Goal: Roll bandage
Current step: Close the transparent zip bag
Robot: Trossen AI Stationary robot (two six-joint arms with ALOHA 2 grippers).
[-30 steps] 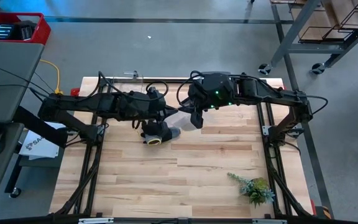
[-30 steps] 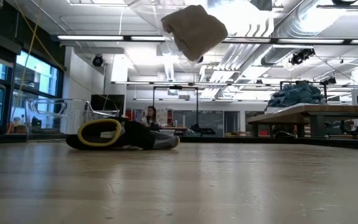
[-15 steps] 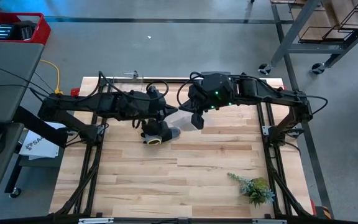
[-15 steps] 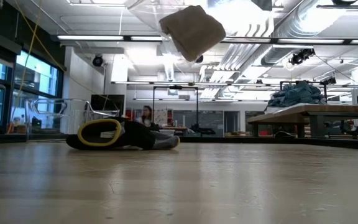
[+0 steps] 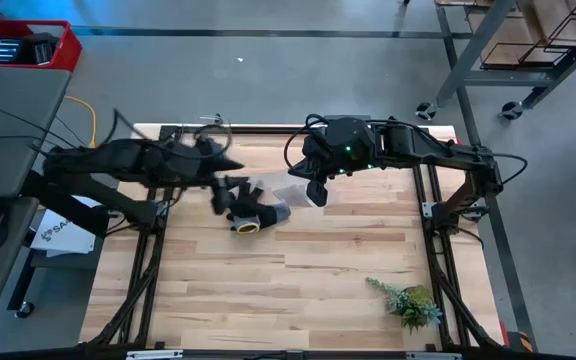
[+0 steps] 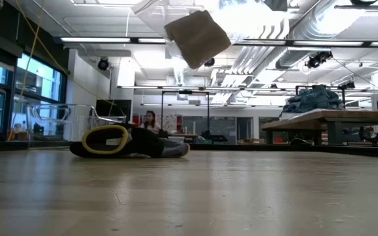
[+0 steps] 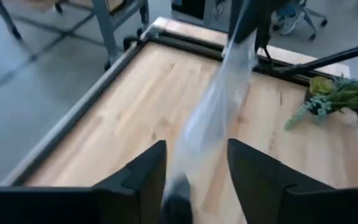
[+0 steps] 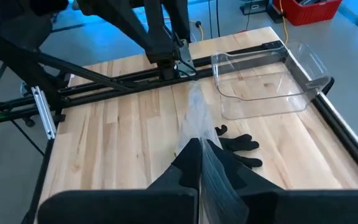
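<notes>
Right tool (image 8: pixel 201 163) clamped on the bag (image 8: pixel 194 118), bandage (image 6: pixel 196 38) hanging inside, high above the desk (image 5: pixel 298 270). Left tool (image 7: pixel 194 171) part open and still opening, the bag's end between its fingers.

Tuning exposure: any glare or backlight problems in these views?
Low view: ceiling lights glare behind the hanging pale bundle, leaving it backlit. Right wrist view: the sheer strip in the right gripper barely stands out from the wood; the clear tray glints along its rim. High view: even light, no glare.
</notes>
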